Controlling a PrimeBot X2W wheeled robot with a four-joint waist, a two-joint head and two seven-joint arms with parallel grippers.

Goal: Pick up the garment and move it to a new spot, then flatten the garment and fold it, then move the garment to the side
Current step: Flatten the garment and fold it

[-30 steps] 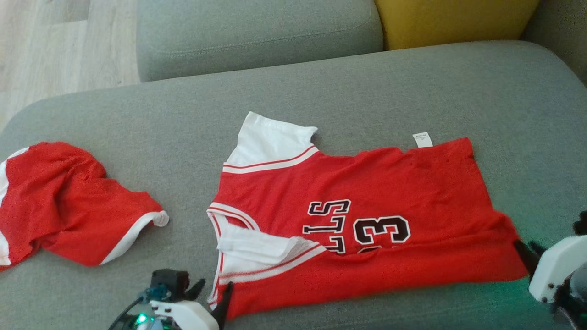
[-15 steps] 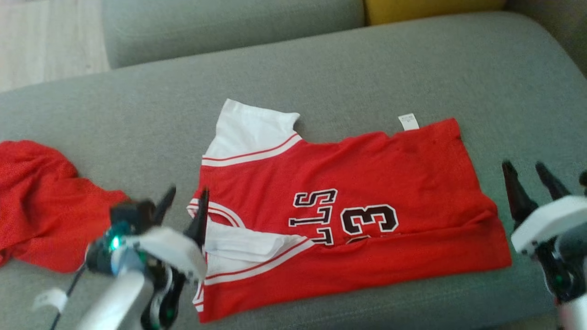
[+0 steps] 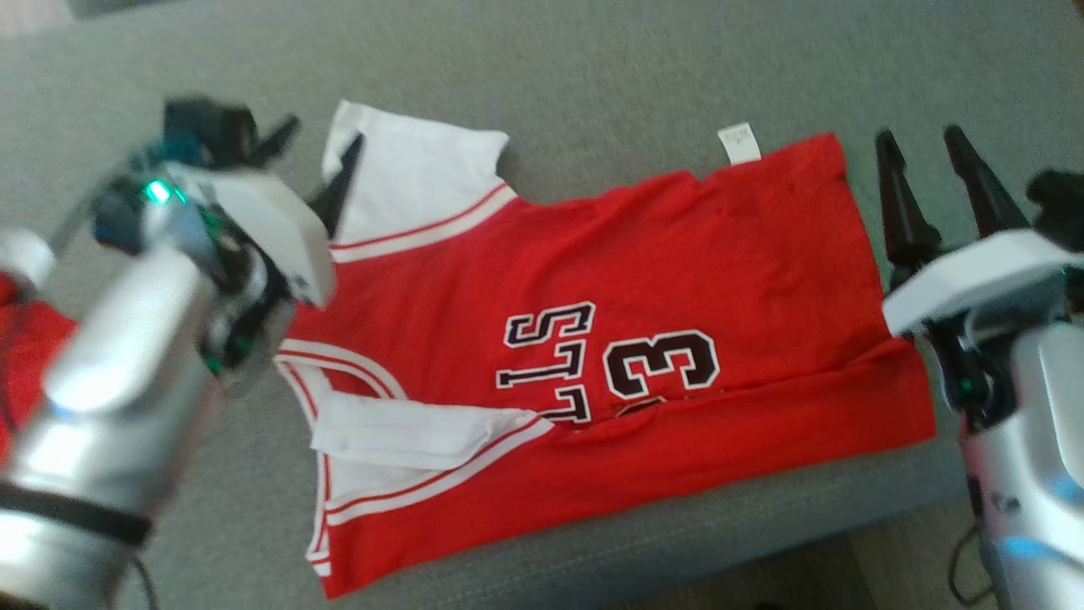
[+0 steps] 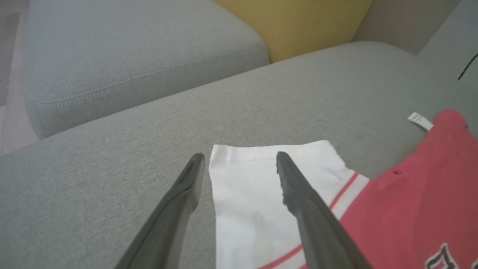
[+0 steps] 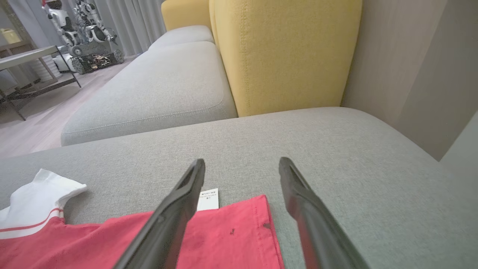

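A red jersey (image 3: 644, 280) lies spread on the grey sofa (image 3: 593, 68), its near edge folded up over the lettering (image 3: 550, 356). Both grippers hang empty, fingers apart: the left gripper (image 3: 323, 131) over the white sleeve (image 3: 406, 178), the right gripper (image 3: 919, 134) just beside the jersey, near its label (image 3: 738, 142).

The jersey (image 3: 677, 280) is bright red. Its sleeves (image 3: 406, 178) are white, each bordered by a white band with a thin red line. Black letters (image 3: 546, 352) and a black 3 (image 3: 660, 364), all outlined in white, mark its middle. The label (image 3: 739, 142) on the jersey's side towards the seat's far edge is white. The sofa seat (image 3: 593, 68) is plain grey weave, and the back cushion (image 5: 283, 56) is mustard yellow. At the seat's left edge lies a red cloth (image 3: 30, 356). The left gripper (image 3: 322, 140) and right gripper (image 3: 919, 140) have dark grey fingers, white shells and silver arms.
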